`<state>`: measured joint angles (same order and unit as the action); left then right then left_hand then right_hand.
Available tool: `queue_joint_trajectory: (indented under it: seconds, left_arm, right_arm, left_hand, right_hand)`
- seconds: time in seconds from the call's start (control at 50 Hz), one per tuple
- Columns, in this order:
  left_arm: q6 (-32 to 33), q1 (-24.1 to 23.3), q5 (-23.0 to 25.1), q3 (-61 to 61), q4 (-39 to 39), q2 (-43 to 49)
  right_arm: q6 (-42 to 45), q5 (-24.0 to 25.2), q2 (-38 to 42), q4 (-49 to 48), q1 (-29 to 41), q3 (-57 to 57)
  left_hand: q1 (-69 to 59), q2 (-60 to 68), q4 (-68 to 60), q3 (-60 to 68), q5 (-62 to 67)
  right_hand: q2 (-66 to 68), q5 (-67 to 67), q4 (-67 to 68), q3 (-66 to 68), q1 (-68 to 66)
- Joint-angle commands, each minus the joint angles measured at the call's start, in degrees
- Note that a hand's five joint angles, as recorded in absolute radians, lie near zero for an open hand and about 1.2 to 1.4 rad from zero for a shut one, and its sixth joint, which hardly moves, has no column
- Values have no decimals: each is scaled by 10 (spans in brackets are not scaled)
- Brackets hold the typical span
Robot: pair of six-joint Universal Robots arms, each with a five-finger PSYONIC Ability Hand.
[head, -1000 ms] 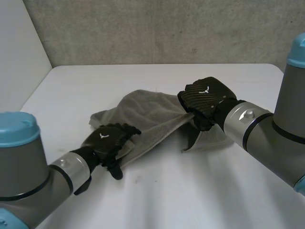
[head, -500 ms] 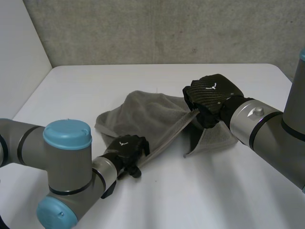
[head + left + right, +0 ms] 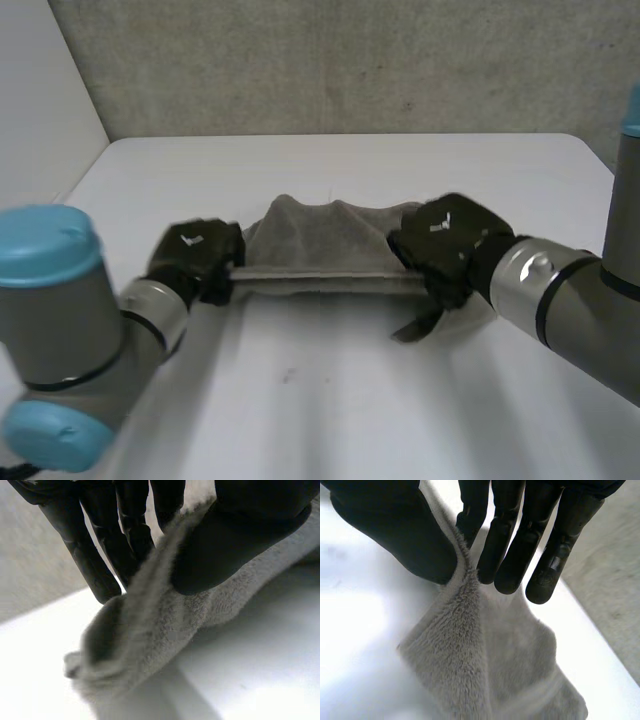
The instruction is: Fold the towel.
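Observation:
A grey fluffy towel (image 3: 315, 240) hangs stretched between my two hands above the middle of the white table (image 3: 330, 400). My left hand (image 3: 195, 258) pinches its left end; in the left wrist view the thumb (image 3: 230, 535) presses the towel's edge (image 3: 150, 610) against the fingers. At the towel's right end my right hand (image 3: 445, 250) does the same, and the right wrist view has the thumb (image 3: 395, 530) and fingers (image 3: 515, 540) nipping the cloth (image 3: 485, 665). The near edge runs taut and straight between the hands. A loose corner (image 3: 415, 328) droops below the right hand.
A grey concrete wall (image 3: 330, 60) stands behind the table's far edge, and a pale side wall (image 3: 40, 100) rises at the left. The table's left edge (image 3: 85, 175) runs close by my left arm (image 3: 70, 340).
My left hand closed on the towel's near left edge and swung it up and leftward, pulling the edge taut. The right hand kept its grip and sank slightly nearer.

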<state>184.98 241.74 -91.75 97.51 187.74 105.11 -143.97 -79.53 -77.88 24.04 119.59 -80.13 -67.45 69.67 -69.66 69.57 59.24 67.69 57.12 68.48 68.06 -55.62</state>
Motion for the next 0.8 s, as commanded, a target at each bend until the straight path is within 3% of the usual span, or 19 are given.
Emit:
queue_joint_trajectory:
  seconds: [0.02,0.2,0.34,0.38,0.48,0.54,0.58,0.62,0.66,0.7,0.76,0.8]
  left_arm:
    - [80,7,3,-16,-88,-146]
    - [132,11,3,-95,-165,-252]
    - [145,14,4,-114,-164,-252]
    - [145,14,4,-109,-164,-234]
    - [149,15,-1,-114,-162,-56]
    - [150,20,-1,-127,-161,-4]
    - [163,42,-4,-178,-167,80]
    - [175,50,-2,-208,-166,110]
    - [187,51,-2,-244,-163,129]
    - [196,51,-1,-290,-159,139]
    - [196,51,-6,-398,-124,142]
    - [178,46,-30,-482,-33,131]
  right_arm:
    - [118,-12,-29,98,6,8]
    - [124,-35,-102,110,-1,94]
    - [110,-32,-98,103,1,107]
    - [110,-32,-81,101,1,104]
    - [115,-41,69,97,0,119]
    - [119,-45,103,97,0,130]
    - [134,-70,169,96,0,170]
    - [141,-91,198,88,0,203]
    - [142,-107,212,65,2,246]
    - [134,-122,219,-35,6,330]
    - [128,-123,216,-98,6,360]
    - [113,-124,194,-272,6,389]
  left_hand:
    - [-126,103,-103,104,108]
    - [-126,103,-103,104,108]
    - [-126,103,-103,104,108]
    - [-126,103,-103,104,108]
    - [-126,103,-103,104,108]
    - [-126,103,-103,104,108]
    - [-126,103,-103,104,108]
    - [-126,103,-103,104,108]
    - [-126,103,-103,104,108]
    - [-126,103,-103,104,108]
    - [-126,103,-103,104,108]
    - [-126,103,-103,104,108]
  right_hand:
    - [107,113,99,103,-228]
    - [112,118,104,108,-233]
    - [114,119,106,110,-234]
    - [112,118,104,108,-233]
    - [109,114,101,105,-229]
    - [105,111,97,102,-226]
    - [105,111,97,102,-226]
    - [107,113,99,103,-228]
    - [109,114,101,105,-229]
    - [117,123,109,113,-238]
    - [117,123,109,113,-238]
    - [123,129,115,119,-244]
